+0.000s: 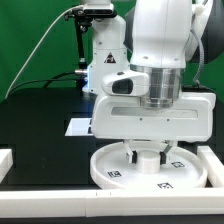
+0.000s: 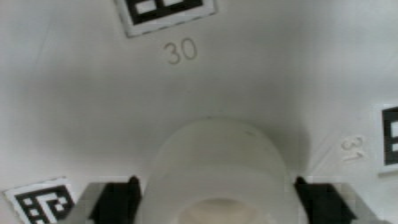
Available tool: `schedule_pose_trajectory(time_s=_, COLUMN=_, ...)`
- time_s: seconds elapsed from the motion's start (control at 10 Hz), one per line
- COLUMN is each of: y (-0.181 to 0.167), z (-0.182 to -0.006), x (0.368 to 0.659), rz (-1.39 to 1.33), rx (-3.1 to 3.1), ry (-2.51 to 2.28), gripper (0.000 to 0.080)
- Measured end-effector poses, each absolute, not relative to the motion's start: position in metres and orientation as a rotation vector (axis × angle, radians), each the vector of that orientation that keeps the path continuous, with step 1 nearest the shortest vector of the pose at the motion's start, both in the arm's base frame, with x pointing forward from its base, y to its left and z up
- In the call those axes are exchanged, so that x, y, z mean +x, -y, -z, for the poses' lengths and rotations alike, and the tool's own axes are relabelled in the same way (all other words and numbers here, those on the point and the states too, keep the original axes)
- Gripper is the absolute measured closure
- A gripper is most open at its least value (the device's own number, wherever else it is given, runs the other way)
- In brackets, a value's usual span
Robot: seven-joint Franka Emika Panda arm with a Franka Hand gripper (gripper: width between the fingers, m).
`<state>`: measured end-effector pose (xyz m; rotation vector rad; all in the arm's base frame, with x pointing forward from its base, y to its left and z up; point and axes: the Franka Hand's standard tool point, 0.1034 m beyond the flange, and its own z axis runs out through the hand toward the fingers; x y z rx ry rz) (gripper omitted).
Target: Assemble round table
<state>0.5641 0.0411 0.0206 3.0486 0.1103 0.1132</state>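
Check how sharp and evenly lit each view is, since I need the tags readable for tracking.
Exterior view: fairly sharp, but the white arm and round disc are bright against the black table, and the disc's tags are tiny. Wrist view: soft throughout, tag edges fuzzy though the number 30 reads; the cylinder leg near the lens is blurred, shadow around it.

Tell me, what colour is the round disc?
The disc is white with black-white square tags; exterior view.

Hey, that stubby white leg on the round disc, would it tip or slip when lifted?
Likely stable: the leg looks short and thick, standing upright on the disc. Its smooth, rounded plastic might slip between the fingers that seem to clamp it. It looks rigid.
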Motion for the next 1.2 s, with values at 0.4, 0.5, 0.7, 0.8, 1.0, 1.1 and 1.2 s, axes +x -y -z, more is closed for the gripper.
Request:
schedule_pose_trajectory(time_s=0.4, y=-0.056, z=-0.036, x=0.563, rz=-0.091, rx=3.06, ry=-0.161, gripper=0.0186)
schedule_pose_trajectory(time_s=0.5, y=-0.06, z=-0.049, x=0.565, rz=-0.104, rx=3.074, ry=-0.16, gripper=0.0158)
schedule_pose_trajectory(time_s=0.7, y=-0.089, z=-0.079, x=0.564, rz=-0.09, rx=3.097, ry=-0.129, gripper=0.0151)
schedule_pose_trajectory(time_s=0.8, y=-0.106, z=-0.087, x=0.562, rz=-0.09, rx=3.105, ry=-0.05, gripper=0.0151)
schedule_pose_trajectory(time_s=1.0, y=-0.103, z=-0.084, x=0.56, rz=-0.079, rx=3.099, ry=-0.029, gripper=0.0151)
schedule_pose_trajectory(time_s=1.1, y=-0.102, z=-0.084, x=0.56, rz=-0.073, rx=3.099, ry=-0.017, gripper=0.0151)
schedule_pose_trajectory(time_s=1.2, y=-0.104, z=-0.081, x=0.556, rz=-0.041, rx=3.102, ry=-0.014, gripper=0.0151)
